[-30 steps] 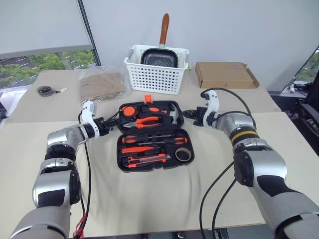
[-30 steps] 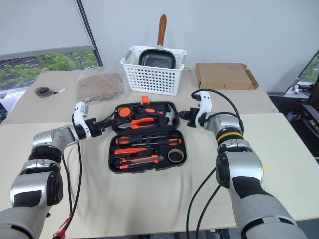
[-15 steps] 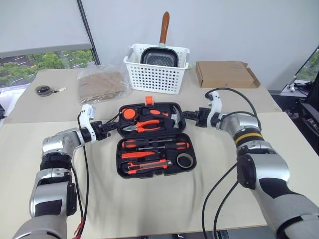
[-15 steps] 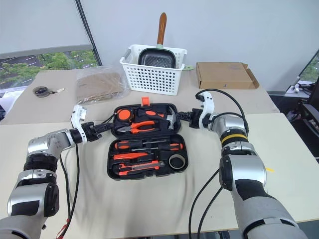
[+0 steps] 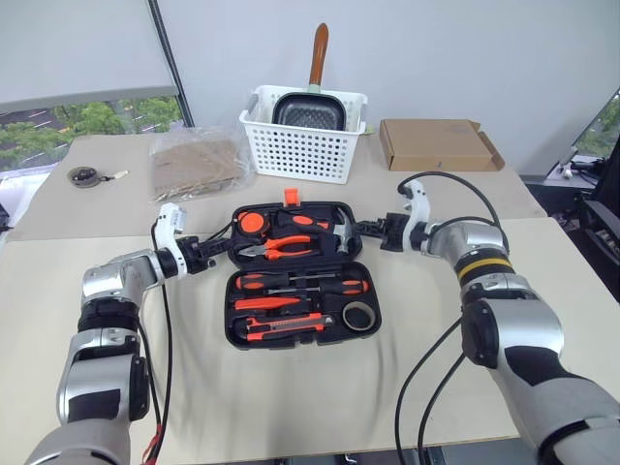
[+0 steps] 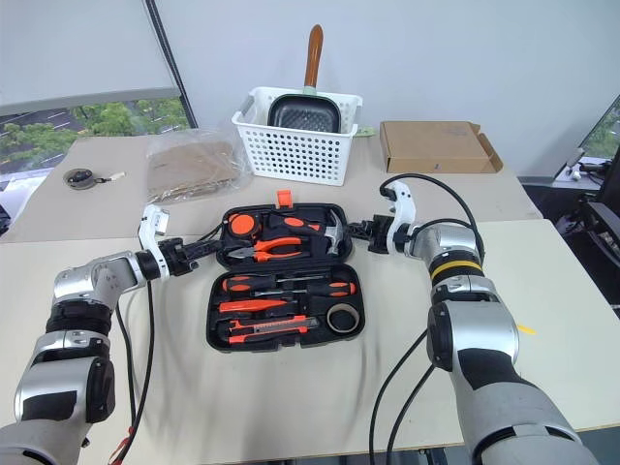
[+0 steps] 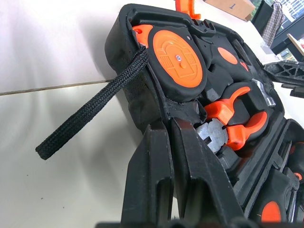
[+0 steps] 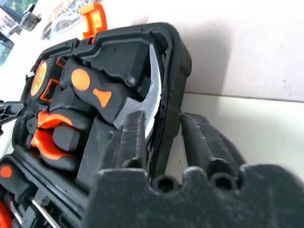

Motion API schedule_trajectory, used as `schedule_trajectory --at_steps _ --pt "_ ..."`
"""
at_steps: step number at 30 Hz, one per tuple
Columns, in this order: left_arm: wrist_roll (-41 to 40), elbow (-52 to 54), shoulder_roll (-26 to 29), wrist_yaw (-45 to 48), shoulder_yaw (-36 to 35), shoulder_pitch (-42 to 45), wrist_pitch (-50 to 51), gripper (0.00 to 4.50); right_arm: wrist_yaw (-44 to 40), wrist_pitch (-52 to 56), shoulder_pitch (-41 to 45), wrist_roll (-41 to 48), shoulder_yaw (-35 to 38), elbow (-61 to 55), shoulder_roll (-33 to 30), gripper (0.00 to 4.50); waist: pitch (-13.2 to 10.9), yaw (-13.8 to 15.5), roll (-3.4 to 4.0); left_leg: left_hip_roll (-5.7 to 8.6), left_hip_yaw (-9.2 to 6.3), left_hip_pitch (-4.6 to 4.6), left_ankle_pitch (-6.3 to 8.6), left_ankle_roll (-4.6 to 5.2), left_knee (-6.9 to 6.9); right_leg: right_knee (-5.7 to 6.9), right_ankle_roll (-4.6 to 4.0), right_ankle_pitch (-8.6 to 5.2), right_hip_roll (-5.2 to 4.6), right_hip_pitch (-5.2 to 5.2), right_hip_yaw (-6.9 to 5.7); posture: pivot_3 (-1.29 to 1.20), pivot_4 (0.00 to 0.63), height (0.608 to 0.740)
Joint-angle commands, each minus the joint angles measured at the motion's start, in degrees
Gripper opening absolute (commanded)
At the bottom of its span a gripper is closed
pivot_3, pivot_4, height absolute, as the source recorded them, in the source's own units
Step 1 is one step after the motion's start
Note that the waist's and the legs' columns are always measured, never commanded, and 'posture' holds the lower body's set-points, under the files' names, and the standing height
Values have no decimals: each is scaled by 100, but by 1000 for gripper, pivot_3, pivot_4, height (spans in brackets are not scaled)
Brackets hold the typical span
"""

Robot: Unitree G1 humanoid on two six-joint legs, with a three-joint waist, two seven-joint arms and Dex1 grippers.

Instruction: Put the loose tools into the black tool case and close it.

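The black tool case (image 5: 232, 308) lies open on the table with its orange latch (image 5: 288, 195) at the far edge. In its near half sit two black-and-orange screwdrivers (image 5: 291, 283), a thin orange screwdriver (image 5: 266, 302), the utility knife (image 5: 281, 325) and the grey tape roll (image 5: 359, 314). My left gripper (image 5: 225, 248) is shut, its tips pinching the far half's left rim (image 7: 142, 102). My right gripper (image 5: 360, 227) is closing on the right rim (image 8: 166, 90), one finger inside by the hammer head and one outside.
Pliers (image 5: 281, 245), an orange tape measure (image 5: 251, 222) and a hammer (image 5: 339, 230) fill the far half. Behind the case stand a white lattice basket (image 5: 305, 145) holding a pan, a cardboard box (image 5: 436, 143) and a bagged brown bundle (image 5: 199, 160). A small round item (image 5: 87, 175) lies far left.
The case has shifted slightly. My right gripper has settled a little further onto the case's right rim. The case stays open and the tools have moved with it.
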State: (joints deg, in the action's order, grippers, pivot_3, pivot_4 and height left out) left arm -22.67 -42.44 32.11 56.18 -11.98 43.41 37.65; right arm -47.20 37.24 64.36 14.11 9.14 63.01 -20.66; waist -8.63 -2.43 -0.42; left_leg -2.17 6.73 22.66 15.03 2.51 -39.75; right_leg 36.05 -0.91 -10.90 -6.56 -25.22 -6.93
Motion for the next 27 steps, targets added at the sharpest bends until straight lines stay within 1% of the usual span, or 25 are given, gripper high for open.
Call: schedule_trajectory --at_steps 1,5,8,11,14,17,20,22,27 --pt "-25 173 -32 63 52 -21 11 0 -59 41 33 34 20 -265 -69 57 0 1 0 0 0 -1 0 0 0 0 0 0 0 0 0 0 150 700" --pt "-54 386 -33 44 64 -46 72 0 16 -113 46 123 155 -295 -51 57 0 3 0 0 0 -1 0 0 -1 2 0 0 0 1 0 0 150 700" --pt "106 1061 -71 -120 132 -183 -560 0 -128 -466 32 282 339 -430 -68 57 0 7 0 0 0 -1 0 0 -1 1 0 0 -1 1 0 0 150 700" --pt "22 1787 -276 -472 -52 -258 -1067 0 -235 -781 16 362 454 -501 -99 57 0 27 0 1 -1 5 0 0 -2 0 -2 1 -2 -1 0 0 150 700" --pt "130 2154 -395 -653 -48 -355 -1621 0 -334 -1224 -25 342 513 -544 -70 57 -1 43 -1 2 -6 19 0 0 -4 -7 -3 10 -3 -8 -3 0 150 700" --pt "229 2327 -434 -604 39 -479 -2140 0 -563 -1943 -154 224 420 -674 -40 57 -1 27 -1 1 -5 18 0 0 -4 -7 -4 14 -1 -9 -3 0 150 700" --pt "400 2415 -450 -645 84 -624 -2869 0 -752 -2752 -315 83 282 -801 -39 57 -1 21 -1 0 -3 17 0 0 0 -9 -4 13 1 -9 -4 0 150 700" --pt "481 2486 -478 -758 58 -752 -3217 0 -876 -3095 -442 45 216 -925 -45 57 -1 7 -1 0 0 18 0 1 0 -12 -4 13 2 -11 -2 0 150 700" --pt "873 2538 -463 -865 209 -1358 -4152 0 -938 -4402 -1113 -277 -93 -1410 -19 57 -1 11 -1 0 4 17 0 1 0 -20 -3 13 2 -11 -2 0 150 700"
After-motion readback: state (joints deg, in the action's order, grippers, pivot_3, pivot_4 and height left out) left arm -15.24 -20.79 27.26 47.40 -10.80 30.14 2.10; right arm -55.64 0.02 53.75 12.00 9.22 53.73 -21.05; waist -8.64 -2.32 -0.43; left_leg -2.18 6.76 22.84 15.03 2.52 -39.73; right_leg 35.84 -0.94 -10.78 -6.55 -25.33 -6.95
